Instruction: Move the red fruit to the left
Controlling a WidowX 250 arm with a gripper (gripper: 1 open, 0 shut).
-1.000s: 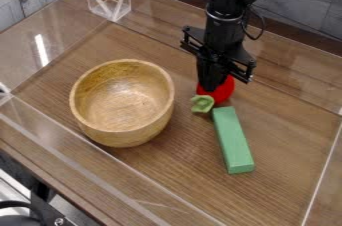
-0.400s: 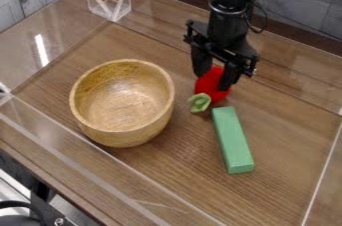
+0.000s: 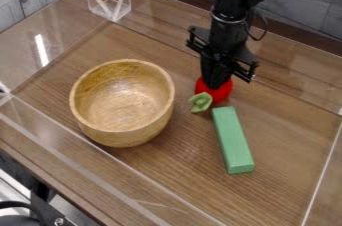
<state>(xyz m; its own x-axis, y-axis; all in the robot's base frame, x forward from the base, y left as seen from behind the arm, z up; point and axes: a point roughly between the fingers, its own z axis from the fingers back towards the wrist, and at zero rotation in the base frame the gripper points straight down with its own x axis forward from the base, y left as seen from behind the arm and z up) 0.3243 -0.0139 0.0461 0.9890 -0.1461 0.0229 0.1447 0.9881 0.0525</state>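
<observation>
my gripper (image 3: 218, 74): over the fruit, can't tell if gripping
red fruit (image 3: 214, 92): right beside wooden bowl (image 3: 122, 102)
green block (image 3: 231, 140): on table

Loads of bare table (image 3: 107, 37) up left, but the bowl (image 3: 123, 98) blocks straight left, honestly.

Soft, fairly even light; small, slightly blurred picture, fine detail smeared.

The desk (image 3: 80, 160) had a brown wooden top with visible grain. Beyond its lower left edge lay a dark area with pale shapes, too blurred to name.
</observation>
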